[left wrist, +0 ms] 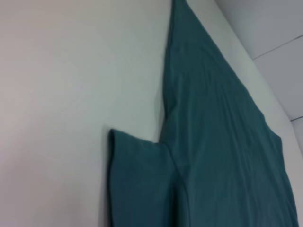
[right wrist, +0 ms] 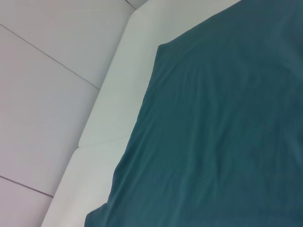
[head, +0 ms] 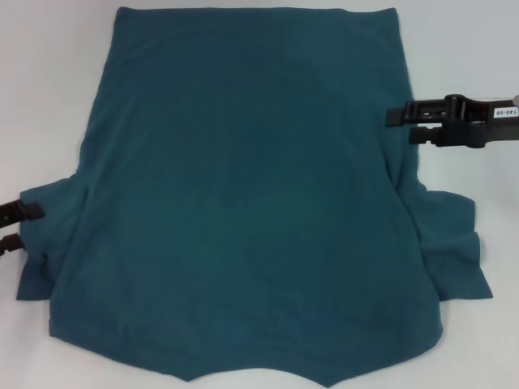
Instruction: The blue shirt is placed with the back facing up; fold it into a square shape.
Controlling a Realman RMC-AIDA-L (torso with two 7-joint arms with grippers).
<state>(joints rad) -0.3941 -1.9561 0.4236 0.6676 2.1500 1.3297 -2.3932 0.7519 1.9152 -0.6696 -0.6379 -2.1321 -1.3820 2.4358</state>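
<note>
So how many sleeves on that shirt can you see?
2: left sleeve by the left gripper, right sleeve nearer than the right gripper. Neither is folded in yet.

A bare test-lab setup: a plain white counter (head: 49, 65) stands on a pale tiled floor (right wrist: 42, 94), nothing homely around.

Blue shirt (head: 243, 194): dark teal-blue all over, plain, no print or pattern showing on the upward side; sleeves at 3 & 9 o'clock same teal, w/ slightly darker shading in the folds. Table (head: 49, 81) under it: plain white, faint grey cast toward 12 o'clock. Right gripper (head: 399, 126) at 3 o'clock: black, w/ a small white label w/ dark characters on its body. Left gripper (head: 23, 227) at 9 o'clock: black. Floor (right wrist: 42, 94) beyond table edge in right wrist view: pale grey tiles w/ thin dark seams
</note>
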